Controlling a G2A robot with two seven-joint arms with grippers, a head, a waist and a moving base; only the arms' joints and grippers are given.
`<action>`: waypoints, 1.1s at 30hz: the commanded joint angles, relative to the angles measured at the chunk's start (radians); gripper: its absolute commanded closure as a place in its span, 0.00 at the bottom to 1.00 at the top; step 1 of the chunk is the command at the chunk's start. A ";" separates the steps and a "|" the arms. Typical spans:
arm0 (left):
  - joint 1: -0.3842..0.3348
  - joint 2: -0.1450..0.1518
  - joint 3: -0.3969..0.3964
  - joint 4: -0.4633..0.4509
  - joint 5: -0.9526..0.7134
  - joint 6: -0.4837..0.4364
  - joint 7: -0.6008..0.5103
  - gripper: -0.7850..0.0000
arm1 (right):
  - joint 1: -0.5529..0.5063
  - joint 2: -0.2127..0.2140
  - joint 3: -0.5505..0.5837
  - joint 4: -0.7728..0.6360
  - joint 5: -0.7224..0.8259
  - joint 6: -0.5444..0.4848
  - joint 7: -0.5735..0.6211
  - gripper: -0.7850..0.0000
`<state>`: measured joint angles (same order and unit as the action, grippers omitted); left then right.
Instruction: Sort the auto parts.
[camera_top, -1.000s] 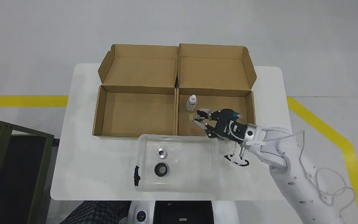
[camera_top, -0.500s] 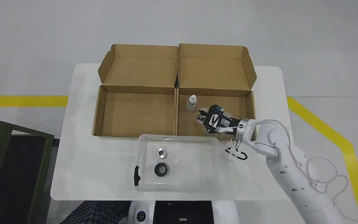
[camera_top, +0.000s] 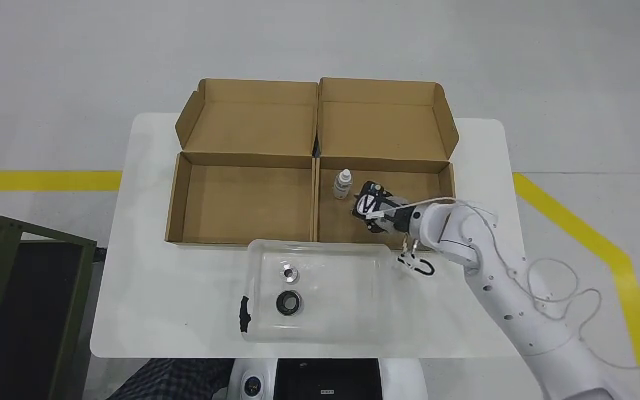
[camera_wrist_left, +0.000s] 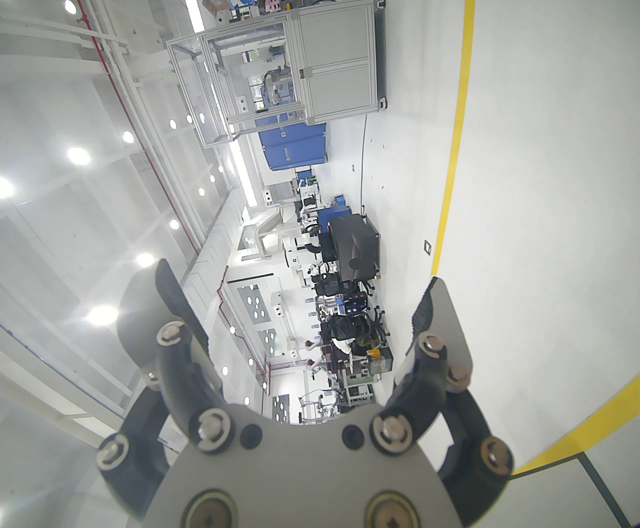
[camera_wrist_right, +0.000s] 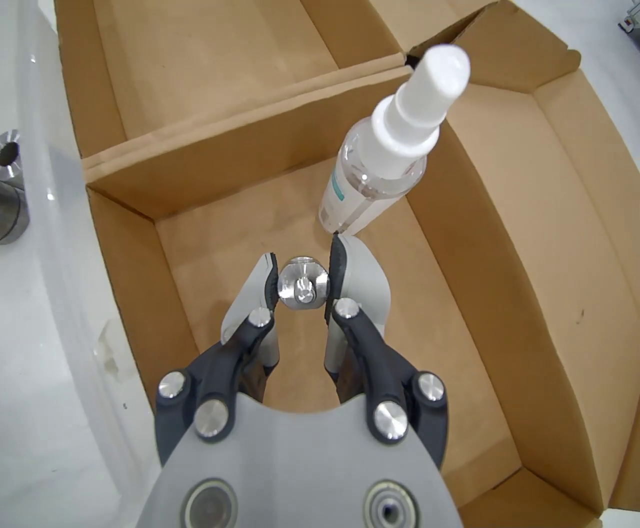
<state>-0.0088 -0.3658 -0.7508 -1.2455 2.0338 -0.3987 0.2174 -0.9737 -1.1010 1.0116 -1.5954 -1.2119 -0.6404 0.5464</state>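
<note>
**Small metal part (camera_wrist_right: 303, 290) gripped low inside the right box (camera_wrist_right: 500, 310)**

The right claw (camera_wrist_right: 302, 265) is closed narrowly on the round part, pointing down at the box floor. The spray bottle (camera_wrist_right: 372, 185) stands upright just beyond one fingertip (camera_wrist_right: 340, 255), leaving little room there. A second ago the claw was nearer the box's front wall; now it is deeper in. The left claw (camera_wrist_left: 300, 320) gapes wide, empty

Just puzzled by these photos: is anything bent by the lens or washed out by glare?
Left wrist view: the yellow floor line bows, lens distortion; ceiling lights flare. Right wrist view: bright glints on the metal part between the jaws. Top view: even light.
</note>
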 joint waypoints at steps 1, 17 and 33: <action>0.000 0.000 0.000 0.000 0.000 0.000 0.000 0.00 | 0.013 -0.003 -0.009 0.013 0.001 0.003 0.017 1.00; 0.000 0.000 0.000 0.000 0.000 0.000 0.000 0.00 | 0.085 -0.030 -0.083 0.115 0.001 0.032 0.067 0.72; 0.000 0.000 0.000 0.000 0.000 0.000 0.000 0.00 | 0.045 -0.017 -0.024 0.009 0.008 0.014 0.066 0.51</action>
<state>-0.0088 -0.3658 -0.7508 -1.2455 2.0338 -0.3987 0.2174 -0.9225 -1.1200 0.9803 -1.5736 -1.2058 -0.6242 0.6122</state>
